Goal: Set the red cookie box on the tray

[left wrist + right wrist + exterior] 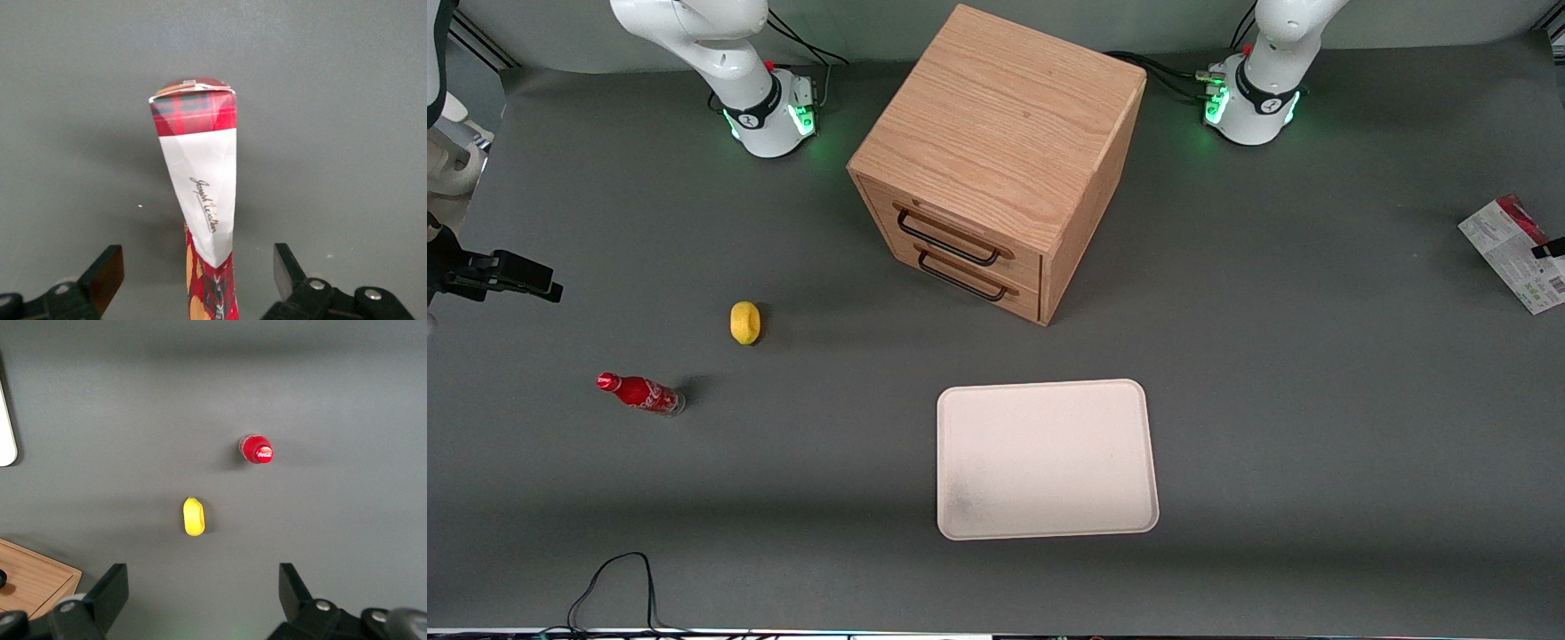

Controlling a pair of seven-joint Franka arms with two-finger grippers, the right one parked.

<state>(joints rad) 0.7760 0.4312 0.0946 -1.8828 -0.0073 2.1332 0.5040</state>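
While the flat red cookie box (200, 193) stands on edge at the working arm's end of the grey table, your gripper (199, 273) sits spread wide around it, not closed. Grasp, carry and placement on the empty cream-white rectangular tray (1047, 460) remain.

Red cookie box (200, 180): glossy printed card. Tray (1047, 460): matt cream plastic. Cabinet (996, 142): grained wood. Counter (1316, 400): matt grey. Tool (199, 273): black plastic fingers.

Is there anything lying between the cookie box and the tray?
No. In the front view only bare table separates the cookie box, at the open pincer, from the tray.
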